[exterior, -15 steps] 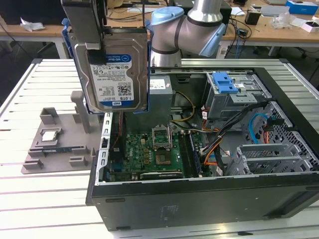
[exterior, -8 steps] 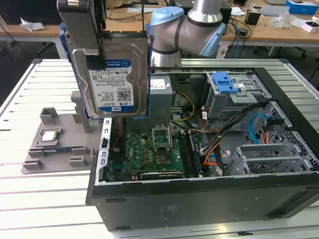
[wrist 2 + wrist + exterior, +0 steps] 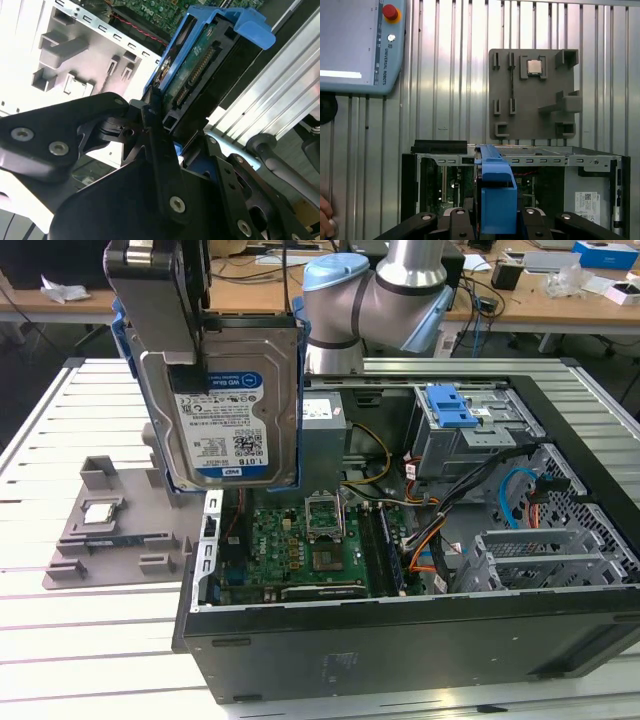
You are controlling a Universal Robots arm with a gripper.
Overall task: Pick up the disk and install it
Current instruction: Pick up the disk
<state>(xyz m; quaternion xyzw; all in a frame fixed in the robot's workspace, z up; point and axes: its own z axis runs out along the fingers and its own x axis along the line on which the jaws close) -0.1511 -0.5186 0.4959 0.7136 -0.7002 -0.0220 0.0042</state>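
Printed barcode label (image 3: 222, 435) on the disk (image 3: 252, 352); small lettering (image 3: 385, 67) on the pendant (image 3: 350, 30).

silver disk (image 3: 235, 410), blue-and-white barcode label, blue plastic side rails, upright in mid-air, label toward the exterior view, above the open computer case (image 3: 400, 640) at its exterior-view-left end
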